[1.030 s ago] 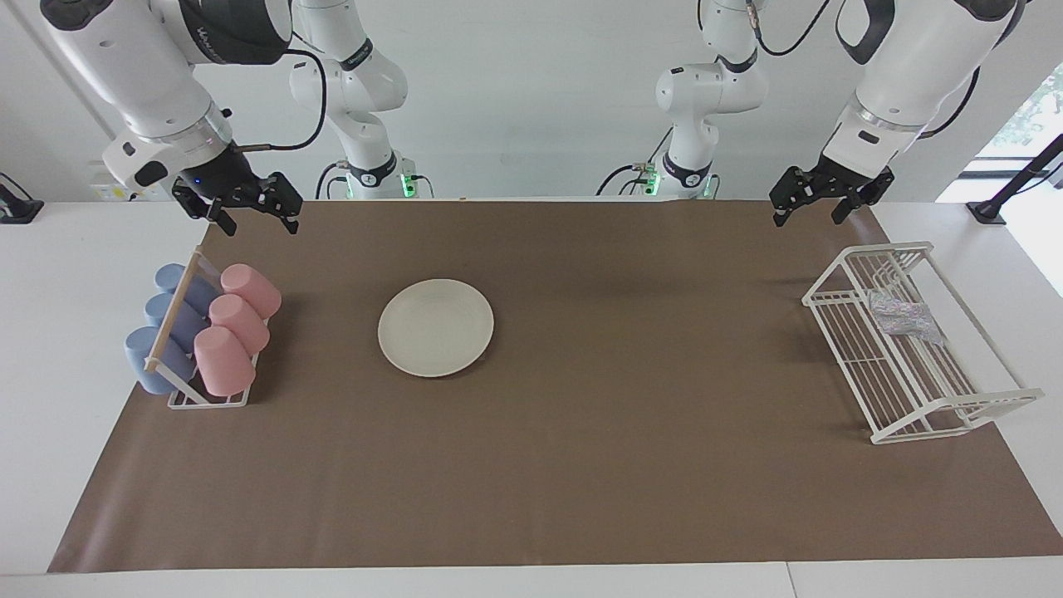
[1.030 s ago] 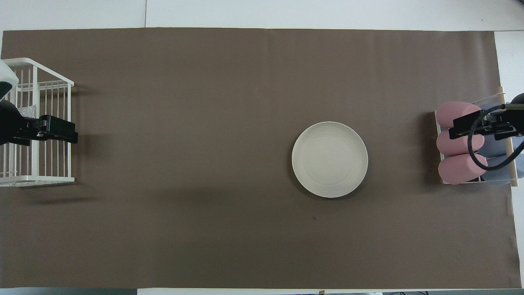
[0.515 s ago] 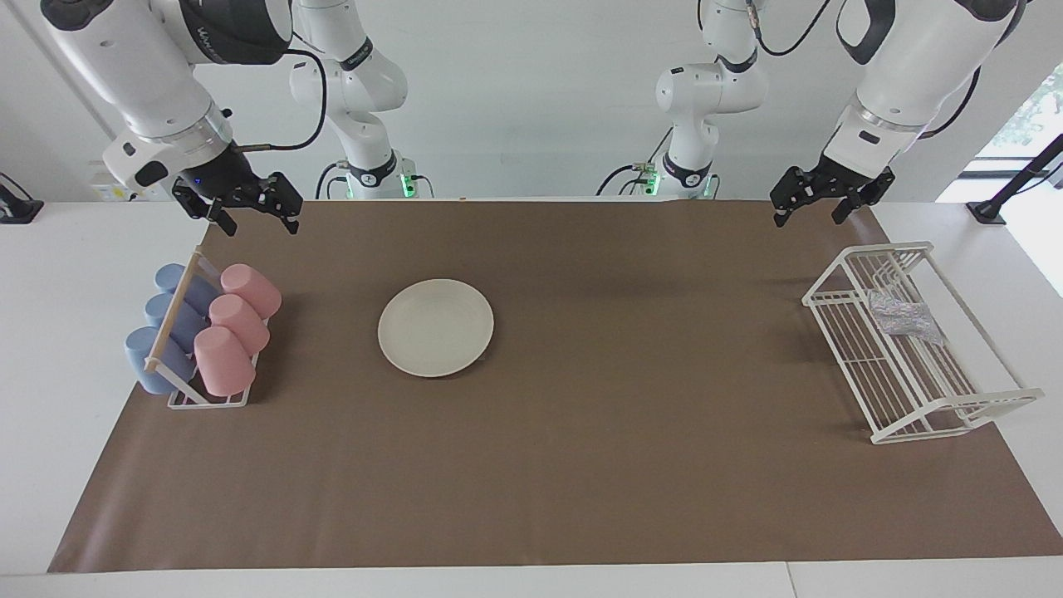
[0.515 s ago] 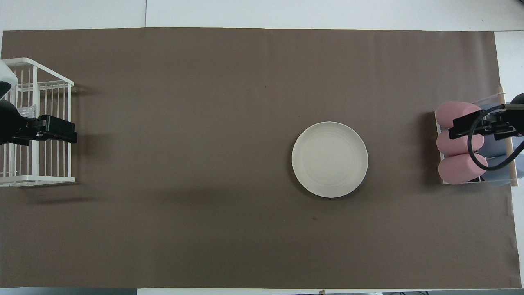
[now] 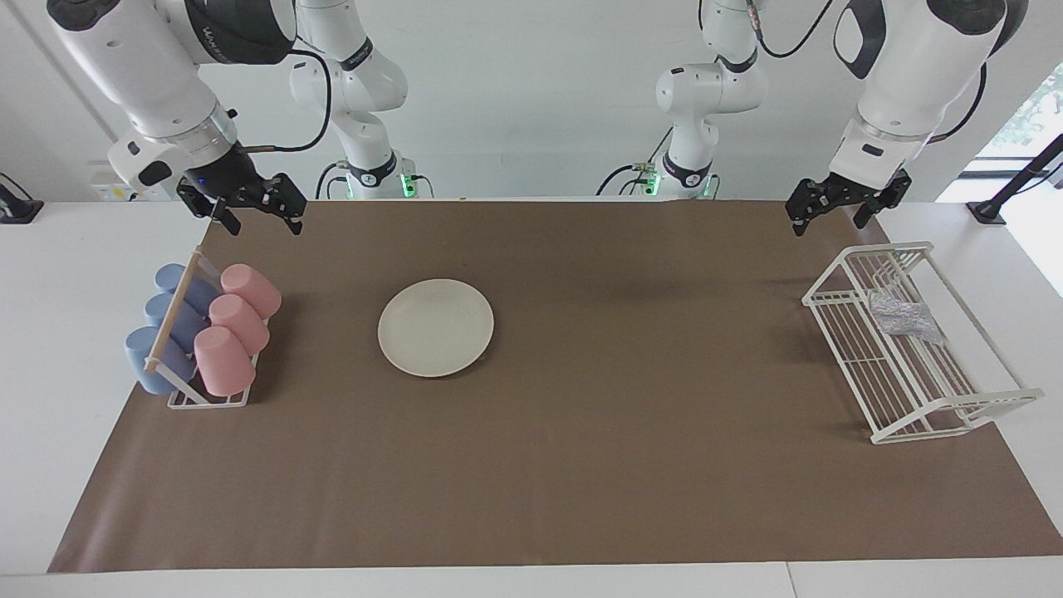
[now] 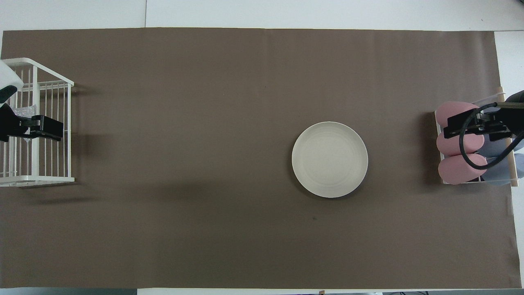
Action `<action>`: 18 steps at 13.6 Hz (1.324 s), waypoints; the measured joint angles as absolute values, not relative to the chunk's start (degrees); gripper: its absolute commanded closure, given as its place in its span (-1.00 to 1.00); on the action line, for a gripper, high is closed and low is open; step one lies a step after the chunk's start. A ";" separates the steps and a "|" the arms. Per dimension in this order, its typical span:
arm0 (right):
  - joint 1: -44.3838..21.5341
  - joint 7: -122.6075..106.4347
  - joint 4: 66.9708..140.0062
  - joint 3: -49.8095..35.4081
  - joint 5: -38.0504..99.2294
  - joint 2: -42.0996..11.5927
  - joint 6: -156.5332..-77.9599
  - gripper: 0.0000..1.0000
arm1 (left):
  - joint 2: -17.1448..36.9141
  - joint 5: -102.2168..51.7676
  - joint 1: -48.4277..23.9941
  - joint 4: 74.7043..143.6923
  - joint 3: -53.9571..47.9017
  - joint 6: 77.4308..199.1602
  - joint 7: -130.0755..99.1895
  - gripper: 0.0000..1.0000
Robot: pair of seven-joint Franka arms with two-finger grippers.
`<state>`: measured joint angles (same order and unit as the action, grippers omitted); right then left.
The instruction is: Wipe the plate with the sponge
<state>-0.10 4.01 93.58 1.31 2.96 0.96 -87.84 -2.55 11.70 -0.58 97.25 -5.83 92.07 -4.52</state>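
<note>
Over the white wire rack (image 5: 918,390) holding the sponge (image 5: 905,316), the left gripper (image 5: 845,203) is hanging spread and empty, evidently positioning to collect it, while the right gripper (image 5: 242,206), likewise spread and empty, is waiting above the cup rack (image 5: 208,399), clear of the plate (image 5: 435,327).

Cream plate (image 5: 435,326), silvery sponge (image 5: 905,316), pink cups (image 5: 232,328), brown mat (image 5: 581,465)

We see a brown mat (image 5: 581,465) covering the table, a white wire rack (image 5: 905,390) at the left arm's end, and pink cups (image 5: 237,328) beside blue cups (image 5: 162,332) in a holder at the right arm's end.
</note>
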 measured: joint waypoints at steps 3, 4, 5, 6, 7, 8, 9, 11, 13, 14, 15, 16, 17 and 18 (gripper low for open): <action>-0.46 8.90 93.58 0.71 2.96 0.96 -87.84 -1.00 | 1.07 23.17 -1.49 99.66 -6.14 96.42 -6.84 -1.00; -0.46 10.66 93.58 0.28 2.96 0.96 -87.84 -1.00 | 3.07 27.43 -2.08 100.38 -6.16 97.97 -8.84 -1.00; -0.46 12.36 93.58 -0.20 2.96 0.96 -87.84 -1.00 | 5.58 31.62 -2.75 100.92 -6.20 99.67 -11.30 -1.00; -0.45 14.05 93.58 -0.77 2.96 0.96 -87.84 -1.00 | 8.18 35.31 -3.21 101.07 -6.31 101.02 -13.26 -1.00; -0.45 16.11 93.58 -1.50 2.96 0.96 -87.84 -1.00 | 10.63 39.22 -3.42 101.07 -6.33 102.01 -14.56 -1.00; -0.44 18.65 93.58 -2.45 2.96 0.96 -87.84 -1.00 | 12.64 43.10 -3.41 101.05 -6.26 102.62 -15.23 -1.00; -0.45 21.69 93.58 -3.51 2.96 0.96 -87.84 -1.00 | 14.21 46.35 -3.39 101.00 -6.14 102.76 -15.81 -1.00; -0.46 28.45 93.58 -5.75 2.98 0.99 -87.84 -1.00 | 16.54 51.87 -3.39 101.00 -6.00 102.54 -16.72 -1.00; -0.49 35.22 93.58 -8.05 3.00 1.05 -87.84 -1.00 | 18.38 55.46 -3.40 100.98 -6.01 101.54 -18.62 -1.00; -0.50 38.46 93.57 -9.11 3.00 1.06 -87.85 -1.00 | 18.93 56.04 -3.41 100.97 -6.02 101.16 -19.76 -1.00; -0.50 41.95 93.56 -10.22 3.01 1.07 -87.85 -1.00 | 19.18 56.24 -3.43 100.96 -6.03 100.44 -20.46 -1.00; -0.52 45.41 93.55 -11.32 3.02 1.08 -87.85 -1.00 | 19.19 56.29 -3.44 100.91 -6.05 99.29 -20.79 -1.00; -0.53 49.02 93.54 -12.45 3.02 1.09 -87.90 -1.00 | 19.18 56.33 -3.47 100.76 -6.08 97.95 -21.16 -1.00; -0.53 52.09 93.53 -13.37 3.03 1.11 -87.97 -1.00 | 19.17 56.35 -3.54 100.69 -6.13 97.10 -21.52 -0.97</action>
